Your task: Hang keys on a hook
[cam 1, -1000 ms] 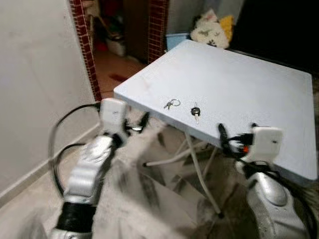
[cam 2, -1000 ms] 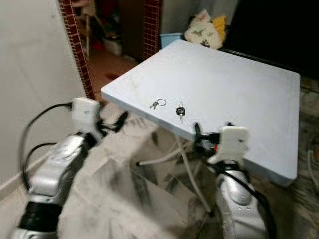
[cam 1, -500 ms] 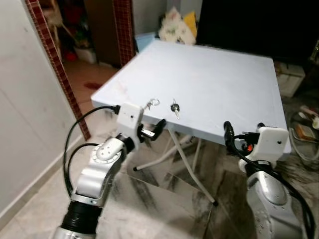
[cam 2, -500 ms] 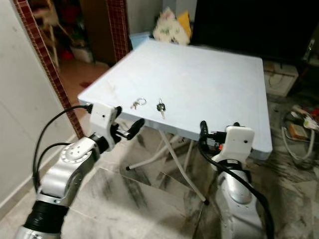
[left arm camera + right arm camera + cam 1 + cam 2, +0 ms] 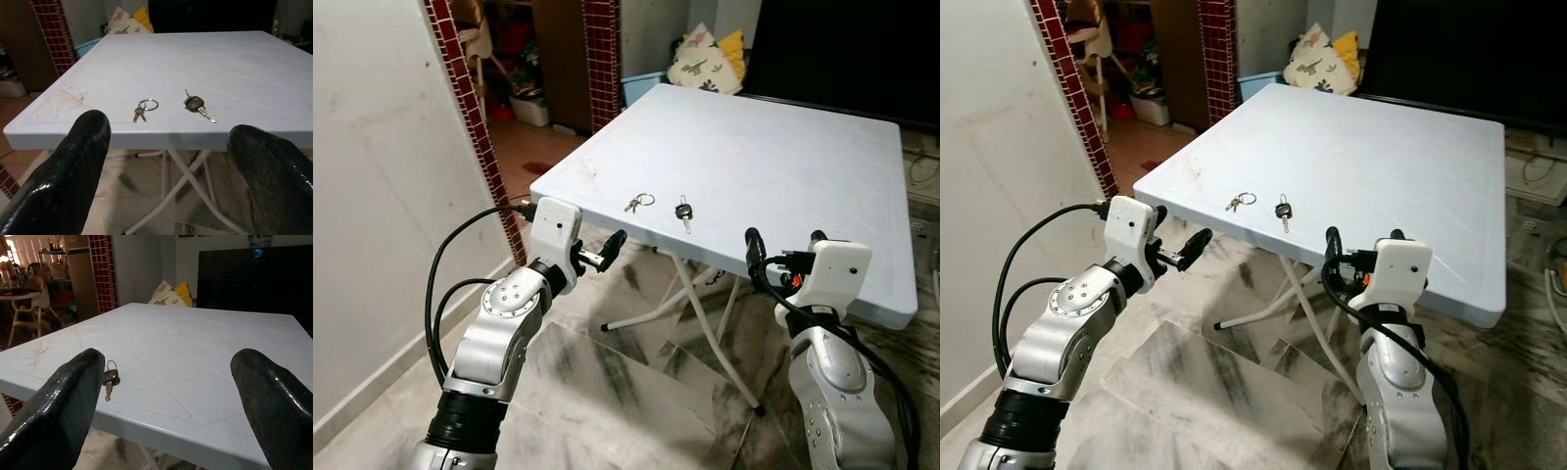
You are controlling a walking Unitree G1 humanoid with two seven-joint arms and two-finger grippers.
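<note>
1. The table [image 5: 783, 157], pale blue, is seen ahead
2. Left tool [image 5: 607, 251] and right tool [image 5: 781, 257] are held before its near edge, fingers spread wide, nothing gripped
3. Ringed keys [image 5: 637, 203] lie beside a black-headed key [image 5: 683, 211] near that edge

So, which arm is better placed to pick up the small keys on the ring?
Probably the left. The left gripper hangs open at the table edge, just before the ringed keys. The right gripper, also open, sits further along the edge, with the black-headed key lying between.
</note>
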